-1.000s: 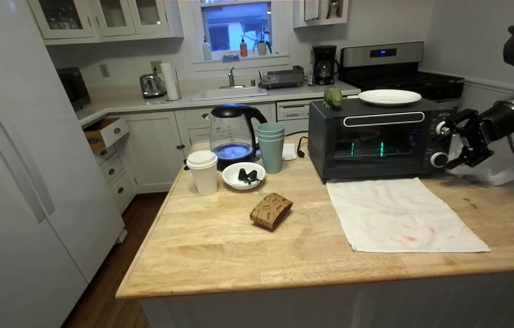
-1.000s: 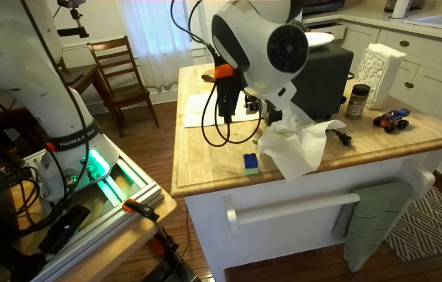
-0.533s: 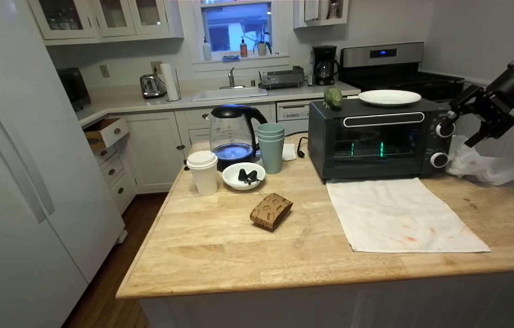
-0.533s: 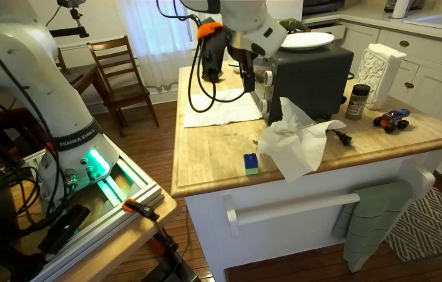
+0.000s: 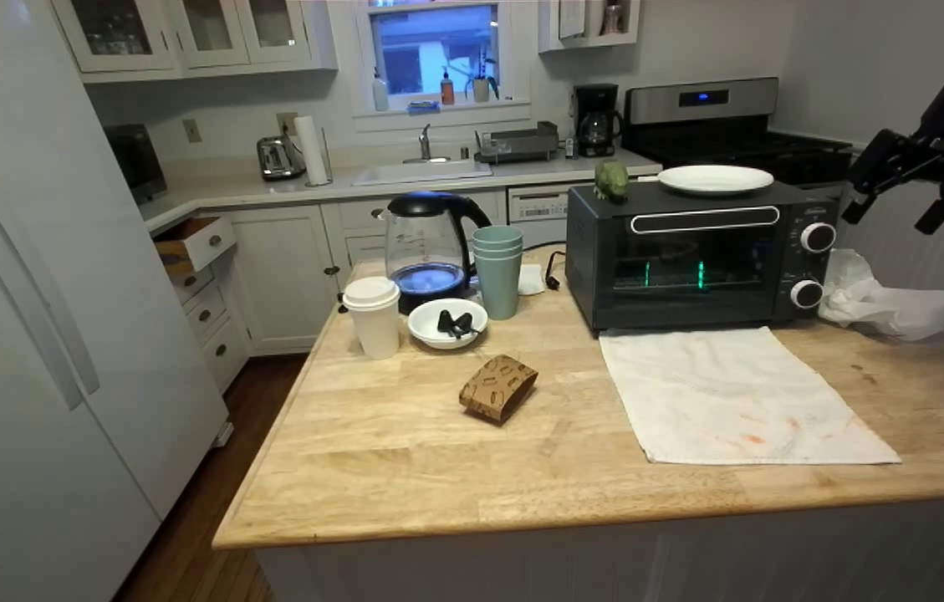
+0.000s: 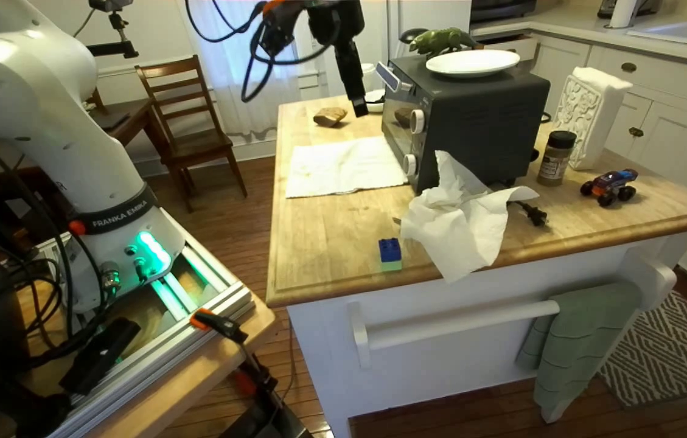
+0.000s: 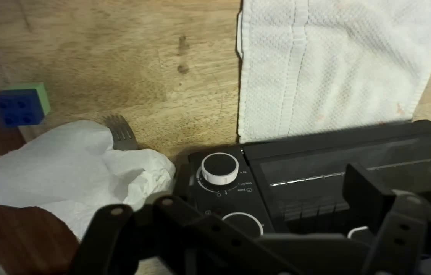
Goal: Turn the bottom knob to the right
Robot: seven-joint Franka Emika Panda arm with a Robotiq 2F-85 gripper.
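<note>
Crumpled paper [image 7: 74, 164] — near bottom knob [image 7: 220, 168]

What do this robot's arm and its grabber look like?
The arm is white, smooth and rounded, with a black band lettered FRANKA EMIKA low down and a glowing green light below it. Dark cables loop near its far end. The gripper is black, with two jointed fingers.
</note>
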